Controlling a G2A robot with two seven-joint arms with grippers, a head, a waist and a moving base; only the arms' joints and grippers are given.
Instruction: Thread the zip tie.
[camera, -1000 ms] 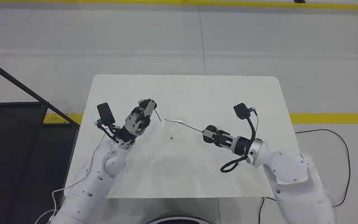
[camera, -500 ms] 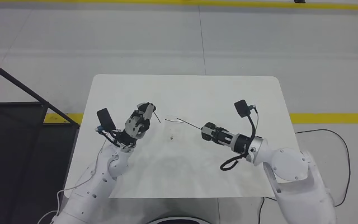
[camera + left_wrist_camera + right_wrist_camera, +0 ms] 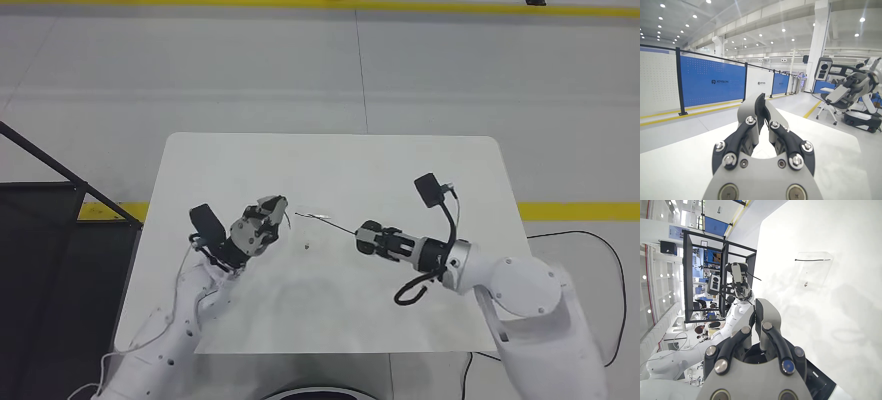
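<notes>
My left gripper (image 3: 275,207) hovers over the left-middle of the white table (image 3: 420,170), shut on a short black zip tie (image 3: 285,211) whose end pokes out past the fingertips. That tie shows as a thin strip (image 3: 765,115) between the ribbed pads in the left wrist view. The right wrist view catches the left gripper (image 3: 738,270) farther off. A second, longer black zip tie (image 3: 810,260) lies across the top of a clear stand (image 3: 814,273). My right gripper (image 3: 362,236) is shut on a third black zip tie that pokes out past its fingertips (image 3: 768,313). Its tip is to the right of the stand.
A small dark speck (image 3: 806,284) lies on the table under the clear stand. A black frame (image 3: 40,170) stands off the table's left edge. Bare white tabletop lies behind and in front of both grippers.
My left gripper has moved right and toward the table's front, closer to the clear stand. The right gripper has crept slightly left toward the stand.
</notes>
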